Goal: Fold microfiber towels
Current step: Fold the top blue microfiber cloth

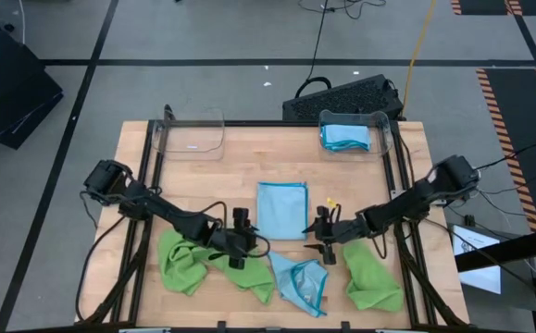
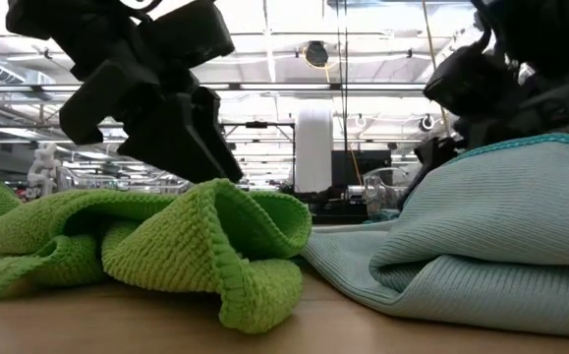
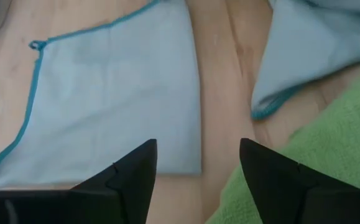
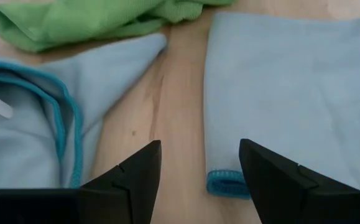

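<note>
A folded light blue towel (image 1: 281, 210) lies flat at the table's middle. My left gripper (image 1: 242, 231) is open just left of its near edge, above a crumpled lime green towel (image 1: 203, 259). My right gripper (image 1: 321, 233) is open just right of the folded towel, between it and a second green towel (image 1: 371, 277). A crumpled light blue towel (image 1: 300, 282) lies near the front edge between the two grippers. The left wrist view shows the folded towel (image 3: 105, 106) ahead of the open fingers, and the right wrist view shows it too (image 4: 291, 93). Neither gripper touches anything.
At the far edge stand two clear bins: the left one (image 1: 191, 132) holds nothing, and the right one (image 1: 379, 125) holds a stack of folded blue towels (image 1: 344, 136). Bare wood shows between the bins and the folded towel.
</note>
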